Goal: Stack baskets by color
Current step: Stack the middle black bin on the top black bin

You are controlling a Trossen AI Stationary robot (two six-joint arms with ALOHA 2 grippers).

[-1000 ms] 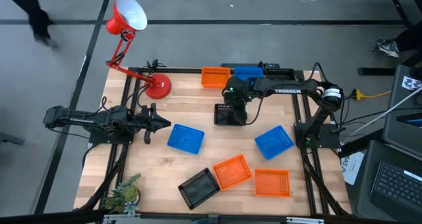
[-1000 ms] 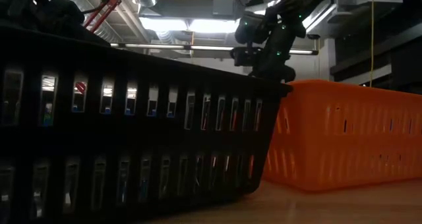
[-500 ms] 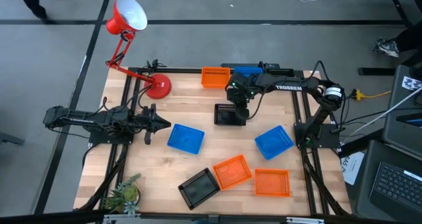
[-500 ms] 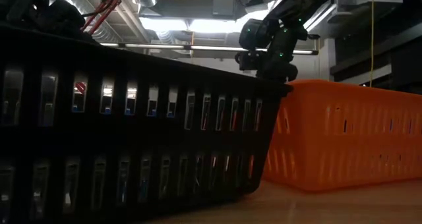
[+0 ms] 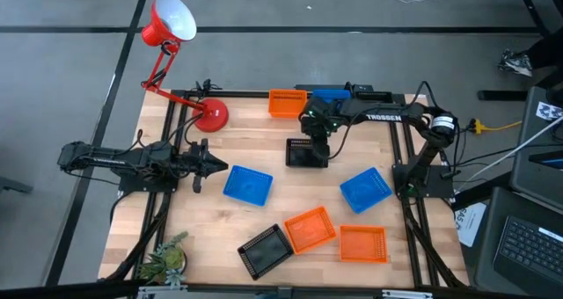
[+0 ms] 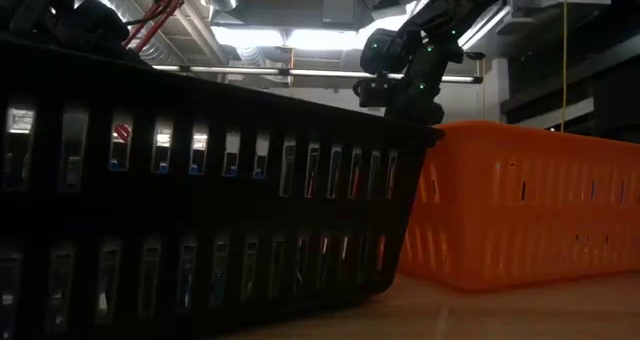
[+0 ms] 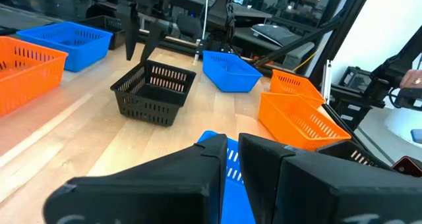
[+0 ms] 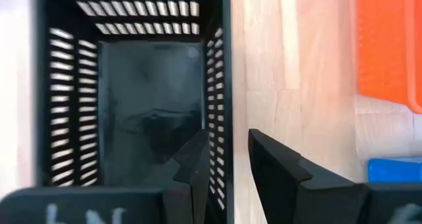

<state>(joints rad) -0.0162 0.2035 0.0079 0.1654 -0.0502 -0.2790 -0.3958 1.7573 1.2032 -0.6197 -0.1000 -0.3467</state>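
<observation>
black basket (image 8: 132,92): slotted walls, empty | right tool (image 8: 227,168): parted astride its wall, above | left tool (image 7: 231,151): narrow

FAR EDGE: basket trio (image 5: 287,103) side by side, lamp base (image 5: 211,115) toward left corner | CENTRE: mid-table basket (image 5: 307,152) under right gripper (image 5: 315,139) | LEFT OF CENTRE: single basket (image 5: 247,185) beside left gripper (image 5: 215,165) | RIGHT: lone basket (image 5: 365,189) | NEAR EDGE: basket trio (image 5: 310,229) in a row | NEAR-LEFT CORNER: plant (image 5: 165,259)
</observation>
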